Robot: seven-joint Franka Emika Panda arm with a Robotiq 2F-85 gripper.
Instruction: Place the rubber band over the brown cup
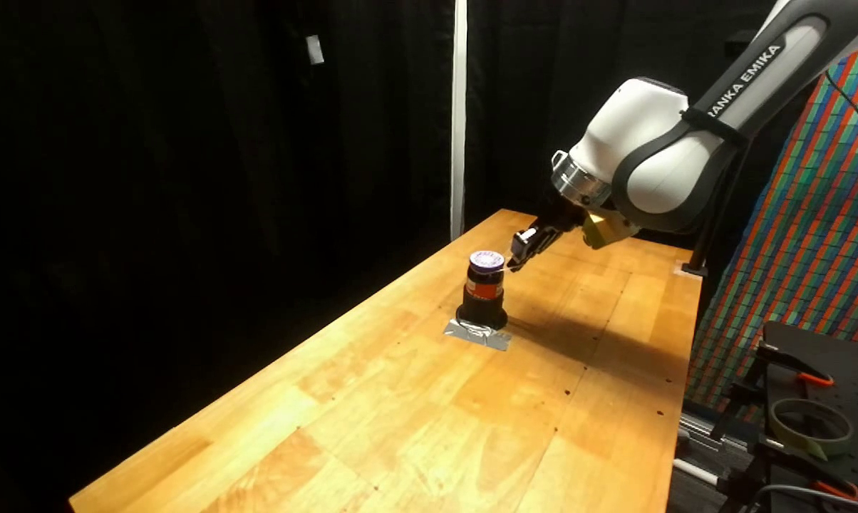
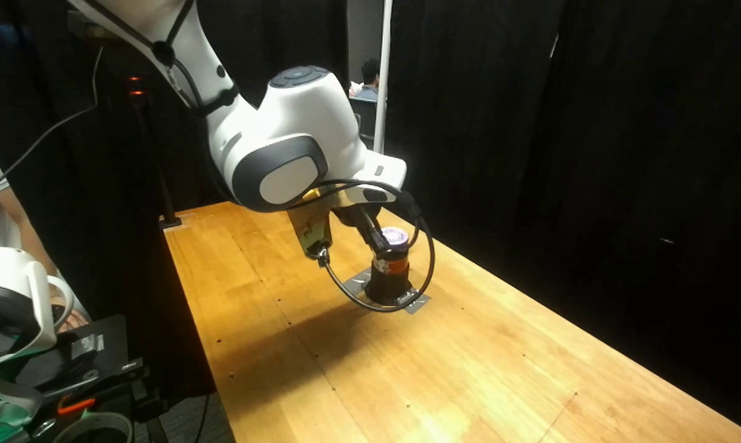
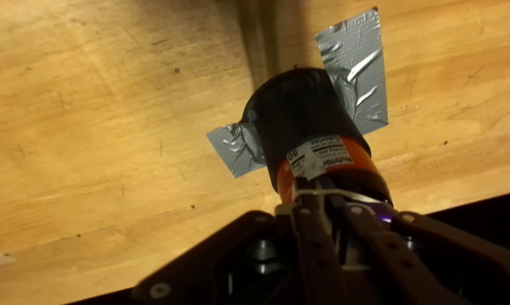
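Note:
The brown cup (image 1: 484, 291) stands upright in a black base on the table, with an orange-red band around it and a purple-rimmed white lid on top. It shows in an exterior view (image 2: 392, 266) and in the wrist view (image 3: 362, 163). My gripper (image 3: 320, 188) is beside the cup's upper part, fingers almost together, and also shows in both exterior views (image 1: 517, 262) (image 2: 379, 245). The thin pale rubber band (image 3: 367, 197) crosses the fingertips and stretches to the cup's side just below the lid. The band's far side is hidden, as is the exact grip on it.
Grey tape strips (image 3: 358, 70) hold the black base (image 1: 482, 311) to the wooden table (image 1: 429, 420). A cable loop (image 2: 432, 264) hangs from the wrist near the cup. A black cart (image 1: 799, 356) with a tape roll stands beside the table. A person (image 2: 4, 221) is at the side.

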